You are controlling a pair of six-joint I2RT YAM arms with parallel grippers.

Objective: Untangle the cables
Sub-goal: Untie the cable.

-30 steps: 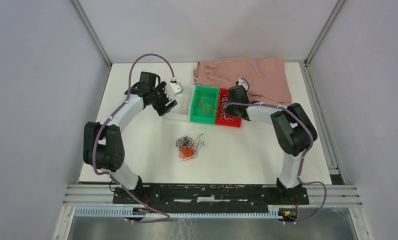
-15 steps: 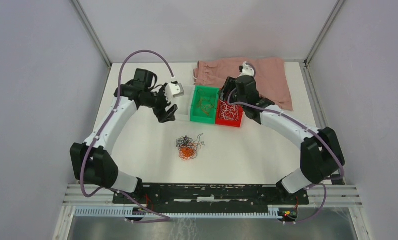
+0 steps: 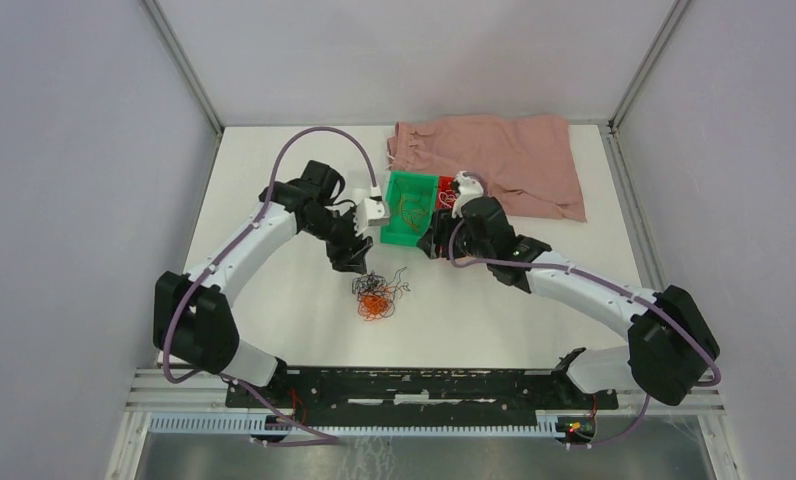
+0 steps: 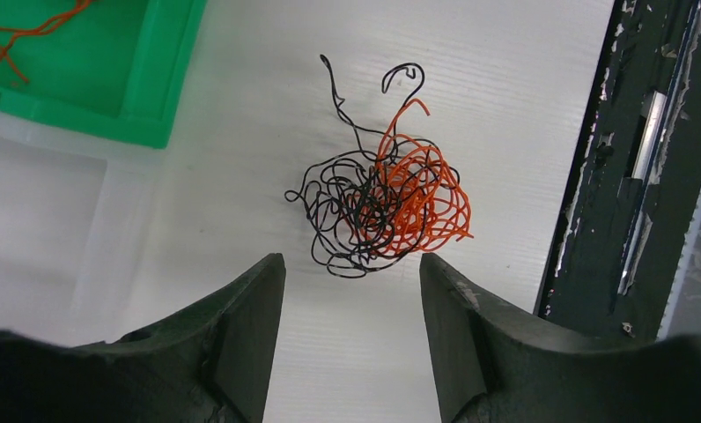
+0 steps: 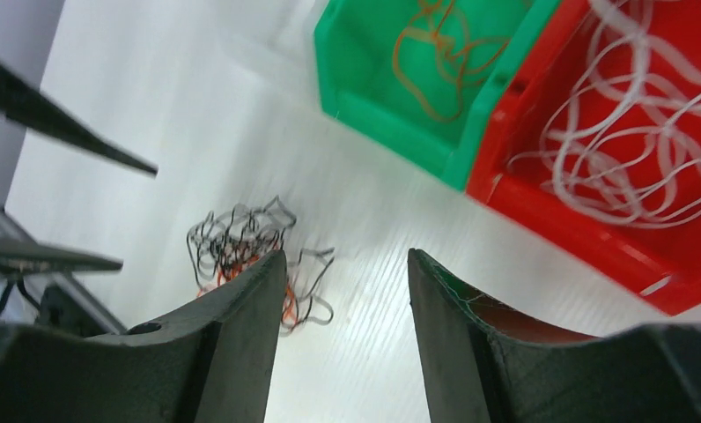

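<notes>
Tangle of thin cables (image 4: 382, 207), black strands knotted together with orange ones, lies on the white bench (image 3: 494, 320) between the two arms, apart from the bins and closer to the arm bases. A few loose hooked ends stick out of it. The left gripper (image 4: 351, 264) hangs over the far edge of this tangle with its two dark fingers spread wide and nothing between them. From its wrist camera the knot shows in the gap just beyond the fingertips, but they do not touch it. The right gripper (image 5: 347, 256) is also spread apart and holds nothing. It is near the front corner of the green bin (image 5: 391, 141), and its view is a little blurred. This bin contains some orange-brown wires (image 5: 444, 53). The red bin (image 5: 576, 229) touches it on the right side and contains curly white wires (image 5: 629, 132). A crumpled pink cloth (image 3: 514, 160) lies behind the bins, at the far edge of the bench.
</notes>
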